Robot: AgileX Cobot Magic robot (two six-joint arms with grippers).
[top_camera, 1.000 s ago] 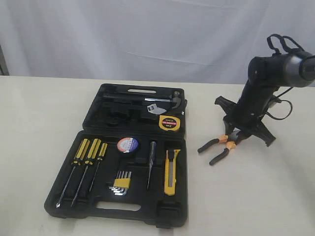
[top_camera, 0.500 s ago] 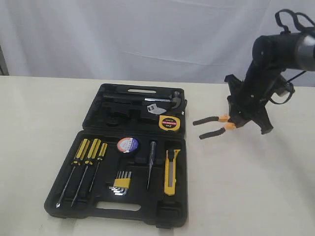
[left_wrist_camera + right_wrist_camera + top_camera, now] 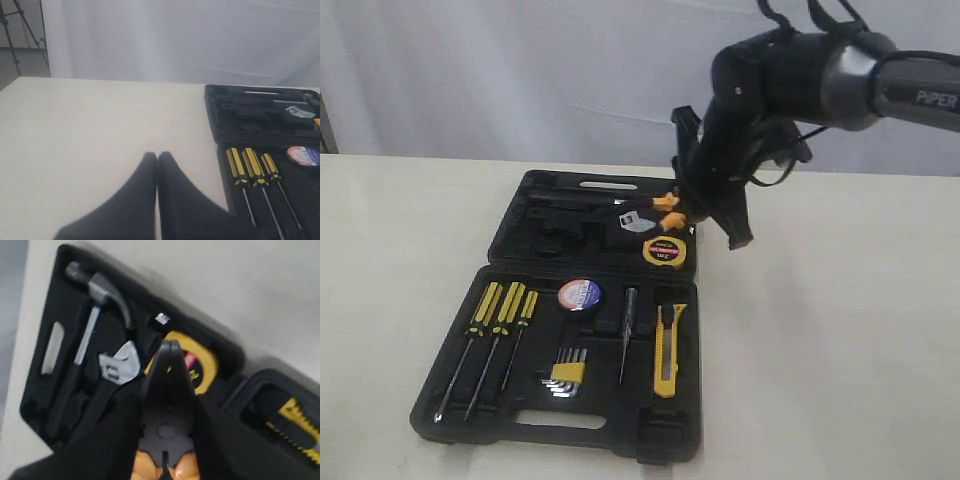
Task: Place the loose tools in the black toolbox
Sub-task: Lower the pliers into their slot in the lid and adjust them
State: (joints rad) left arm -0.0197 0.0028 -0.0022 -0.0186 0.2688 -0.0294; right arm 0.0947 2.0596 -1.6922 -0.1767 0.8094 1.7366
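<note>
Over the far half of the black toolbox, at 12 o'clock from the tape measure: orange-and-black pliers, clamped in the right gripper, seemingly not touching the case. Off at 9 o'clock, over the table, the left gripper pressed together.

Handles of the pliers cut off by the frame edge in the right wrist view, their head covering part of the tape measure. Cropped at the edge: utility knife; in the left wrist view, tape roll and toolbox.
</note>
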